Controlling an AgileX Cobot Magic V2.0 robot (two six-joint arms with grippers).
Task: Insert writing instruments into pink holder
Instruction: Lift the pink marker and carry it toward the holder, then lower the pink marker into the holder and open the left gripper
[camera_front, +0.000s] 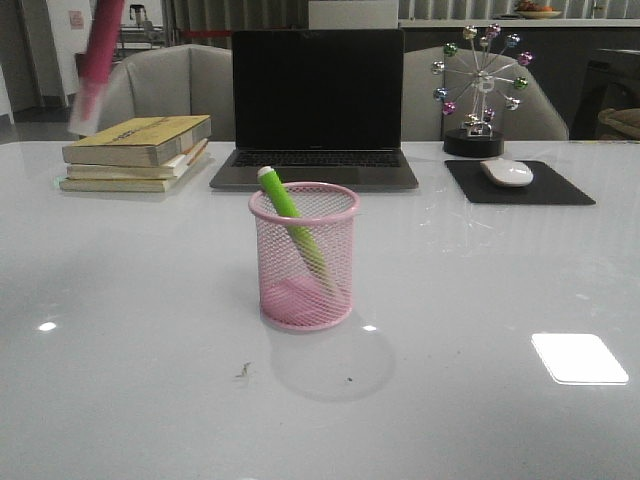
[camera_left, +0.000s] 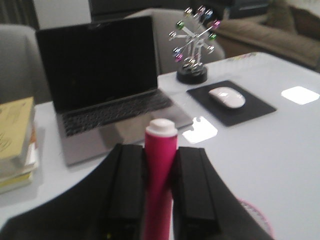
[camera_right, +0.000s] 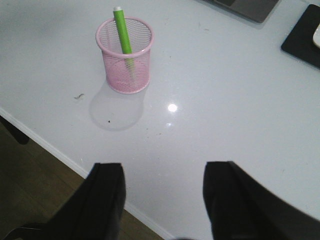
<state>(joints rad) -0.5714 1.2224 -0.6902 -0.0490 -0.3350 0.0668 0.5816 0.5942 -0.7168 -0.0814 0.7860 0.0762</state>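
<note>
Across the white table (camera_front: 140, 330), from largest to smallest: a dark laptop (camera_front: 316, 105) sits open at the far middle, with a stack of books (camera_front: 135, 152) to its left. To its right lies a black mouse pad (camera_front: 517, 182) carrying a white mouse (camera_front: 507, 172), and a small ferris-wheel ornament (camera_front: 481, 85) with coloured balls stands just behind the pad.

Nearer, in the middle of the table, stands the pink holder (camera_front: 304, 256), upright on its base. The green marker (camera_front: 290, 225) is inside it, leaning with its whitish end poking over the far-left part of the rim.

The pink marker (camera_left: 159, 185) is off the table, gripped between the two black fingers of the left gripper (camera_left: 159, 192), which press against its sides; its whitish end points away from the wrist. From the front it shows as a blurred pink streak at the far upper left, above the books and well apart from the holder.

The right gripper (camera_right: 162, 197) hangs over the table's near edge, fingers spread wide with nothing between them.
</note>
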